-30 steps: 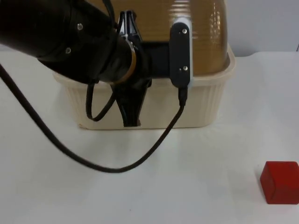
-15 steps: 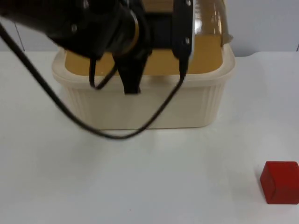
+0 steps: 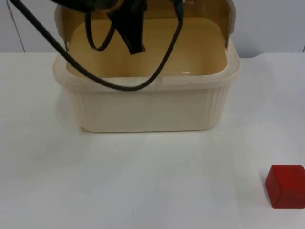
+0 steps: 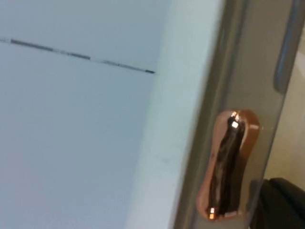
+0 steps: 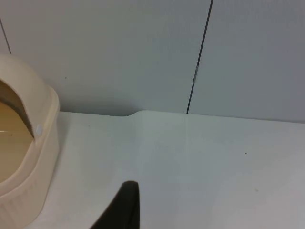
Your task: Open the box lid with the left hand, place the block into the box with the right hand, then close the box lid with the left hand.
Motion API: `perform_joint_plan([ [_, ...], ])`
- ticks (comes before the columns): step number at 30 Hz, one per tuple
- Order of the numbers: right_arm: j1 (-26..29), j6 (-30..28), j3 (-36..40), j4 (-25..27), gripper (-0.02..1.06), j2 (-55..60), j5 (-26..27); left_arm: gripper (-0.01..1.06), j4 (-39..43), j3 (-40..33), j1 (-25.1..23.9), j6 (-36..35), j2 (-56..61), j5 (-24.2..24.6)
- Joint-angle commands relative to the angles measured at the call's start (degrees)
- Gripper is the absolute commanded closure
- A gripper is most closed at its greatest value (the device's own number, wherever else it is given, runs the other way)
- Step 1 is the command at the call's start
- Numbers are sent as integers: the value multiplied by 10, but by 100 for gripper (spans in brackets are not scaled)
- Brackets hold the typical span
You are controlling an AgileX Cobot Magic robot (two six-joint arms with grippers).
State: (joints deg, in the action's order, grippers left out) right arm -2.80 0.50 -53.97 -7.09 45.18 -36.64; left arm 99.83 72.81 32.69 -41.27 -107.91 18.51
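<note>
Box: cream, ribbed walls, at the back middle of the white table, open side up. Lid swung up and back, tan and see-through, roughly upright over the rear rim. Inside bare, tan floor in plain sight.

Block: red cube, on the table near the front right, well apart from the box, untouched.

Left gripper: high over the rear half of the box, at the raised lid. In the left wrist view, copper-coloured lid handle close by, a dark fingertip just beside it. Fingers shut.

Right gripper: waiting off to the right; in the right wrist view 1 black fingertip over bare table, box corner beside it, grey wall behind. State of its fingers: cannot tell.

Step in hand, by judgement: finishing the lid opening, step 1 of 3. To do well: carry the lid past upright so it rests back unaided; no downward pull, or the light box may tip or slide. Hold the lid clear while the right arm goes for the block. Approach the block from above, grip on 2 flat opposite faces, lift straight, enter over the front rim.
</note>
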Motion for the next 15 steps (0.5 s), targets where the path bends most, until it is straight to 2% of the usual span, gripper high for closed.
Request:
perform_joint_plan([
  [1,3,-1,-2,-5,1,-1,7,105,1,6,-6,-39,0,10],
  [4,3,-1,-2,-5,1,-1,7,105,-17,6,-7,-62,2,25],
  [5,3,-1,-2,-5,1,-1,7,105,-66,6,-1,-63,6,31],
  [7,3,-1,-2,-5,1,-1,7,105,-230,6,6,-22,24,28],
  [8,3,-1,-2,-5,1,-1,7,105,-230,6,6,-22,24,28],
  [9,3,-1,-2,-5,1,-1,7,105,-322,6,6,16,33,16],
  [10,3,-1,-2,-5,1,-1,7,105,-447,5,6,81,42,1],
  [11,3,-1,-2,-3,1,-1,7,105,-635,2,6,199,53,-6],
  [12,3,-1,-2,-3,1,-1,7,105,-695,-1,6,235,58,-6],
  [13,3,-1,-2,-3,1,-1,7,105,-695,-1,6,235,58,-6],
  [14,3,-1,-2,-3,1,-1,4,105,-846,-14,6,328,76,-6],
  [15,3,-1,-2,-2,1,-1,0,105,-948,-25,6,398,89,-6],
])
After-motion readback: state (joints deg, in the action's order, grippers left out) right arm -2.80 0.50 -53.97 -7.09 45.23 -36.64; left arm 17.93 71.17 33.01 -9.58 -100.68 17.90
